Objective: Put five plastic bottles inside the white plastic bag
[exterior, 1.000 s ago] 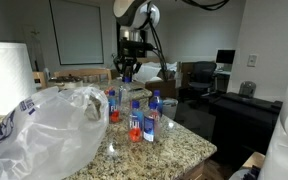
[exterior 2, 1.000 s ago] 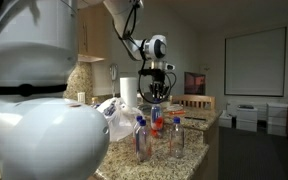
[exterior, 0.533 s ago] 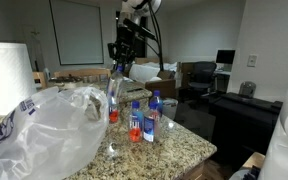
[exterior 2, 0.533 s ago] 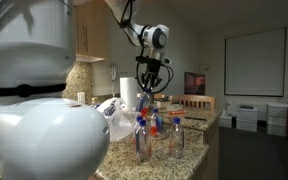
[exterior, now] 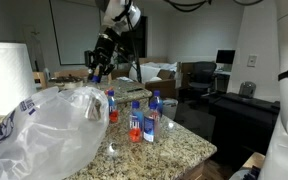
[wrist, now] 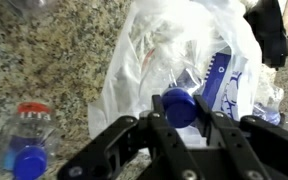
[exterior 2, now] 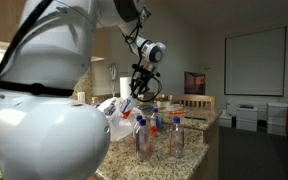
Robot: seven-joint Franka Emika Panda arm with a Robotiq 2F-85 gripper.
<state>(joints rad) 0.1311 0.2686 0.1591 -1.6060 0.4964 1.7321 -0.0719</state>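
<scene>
In an exterior view the tool is closed on one plastic bottle, now carried away from the other bottles standing on the bench. In an exterior view the white plastic bag lies just below the tool. In the wrist view the blue cap sits between the fingers over the bag, whose contents I cannot tell.

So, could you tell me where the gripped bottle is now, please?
In the wrist view the bottle sits in the claw above the white plastic bag, away from the standing bottles.
</scene>
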